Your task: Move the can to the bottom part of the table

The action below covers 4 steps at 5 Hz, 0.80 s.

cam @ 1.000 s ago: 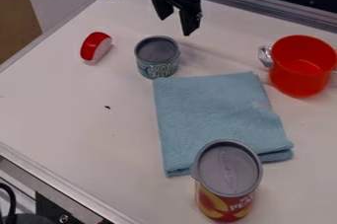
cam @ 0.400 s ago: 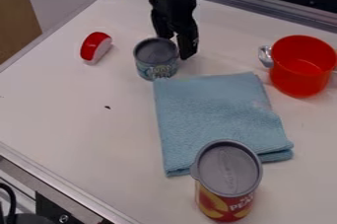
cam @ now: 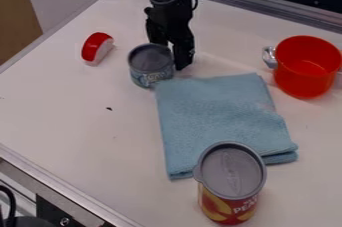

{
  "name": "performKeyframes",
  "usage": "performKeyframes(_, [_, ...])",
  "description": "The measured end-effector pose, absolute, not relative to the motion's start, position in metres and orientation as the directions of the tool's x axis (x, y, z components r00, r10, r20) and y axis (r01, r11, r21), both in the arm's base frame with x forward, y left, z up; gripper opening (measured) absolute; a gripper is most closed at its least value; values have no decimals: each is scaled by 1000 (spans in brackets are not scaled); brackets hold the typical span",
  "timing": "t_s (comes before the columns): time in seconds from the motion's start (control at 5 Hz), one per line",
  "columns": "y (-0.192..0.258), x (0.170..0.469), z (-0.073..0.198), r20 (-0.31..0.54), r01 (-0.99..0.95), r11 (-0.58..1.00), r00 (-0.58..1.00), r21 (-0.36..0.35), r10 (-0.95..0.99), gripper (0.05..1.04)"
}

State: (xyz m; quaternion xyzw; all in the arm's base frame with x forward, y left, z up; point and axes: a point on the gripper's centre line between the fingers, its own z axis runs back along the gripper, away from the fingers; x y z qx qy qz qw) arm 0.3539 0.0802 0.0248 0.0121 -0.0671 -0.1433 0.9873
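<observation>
small can (cam: 151, 66): upright, lid facing up, long axis vertical, so it's round from above & doesn't rly point anywhere. label side faces 6 o'clock. sits approx 11 o'clock from the middle of the table (cam: 67, 121)
claw (cam: 170, 55): spread apart, w/ a gap btwn the fingers. hangs down at the can's 1 to 2 o'clock, one finger partly behind the rim, the other along its right side. looks up against the can, can't tell if both fingers touch tho
towel (cam: 217, 121): light blue, folded, corner right by the can's base at 4 o'clock. in the way of a straight slide toward 5
tall can (cam: 232, 183): upright, gray lid, 5 o'clock from the small can, just past the towel, so also in the way on that line
red pot (cam: 306, 68): 3 o'clock from the small can, well apart, metal handle (cam: 270, 57) at its 9-10
red & white thing (cam: 97, 48): 9-10 o'clock from the small can, near it
dark speck (cam: 109, 108): 7-8 o'clock
</observation>
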Motion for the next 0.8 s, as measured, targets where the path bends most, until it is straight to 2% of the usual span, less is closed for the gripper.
performKeyframes(0.4, [110,336,32,121,229,971,964,63,-235,998])
performKeyframes(0.8, [114,305,29,98,168,986,981,20,-169,998])
